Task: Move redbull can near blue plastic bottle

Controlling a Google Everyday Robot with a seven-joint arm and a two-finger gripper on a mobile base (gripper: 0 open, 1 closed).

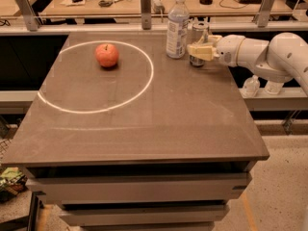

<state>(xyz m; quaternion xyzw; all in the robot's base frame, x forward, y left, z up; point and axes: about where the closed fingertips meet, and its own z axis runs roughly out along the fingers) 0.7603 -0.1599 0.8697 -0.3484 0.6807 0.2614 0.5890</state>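
Note:
The redbull can [198,35], a slim silver can with dark marking low on its side, stands upright at the back right of the table [144,129]. My gripper [199,51] reaches in from the right and is opening around the can at mid height. The blue plastic bottle [177,25], tall and clear with a white cap and a pale label, stands just left of the can with a narrow gap between them. The can's base touches the table.
A red apple [107,55] lies inside a white circle [144,88] painted on the left half of the table. Two small clear pump bottles [251,85] stand on a lower ledge past the right edge. Metal posts [145,1] rise along the back.

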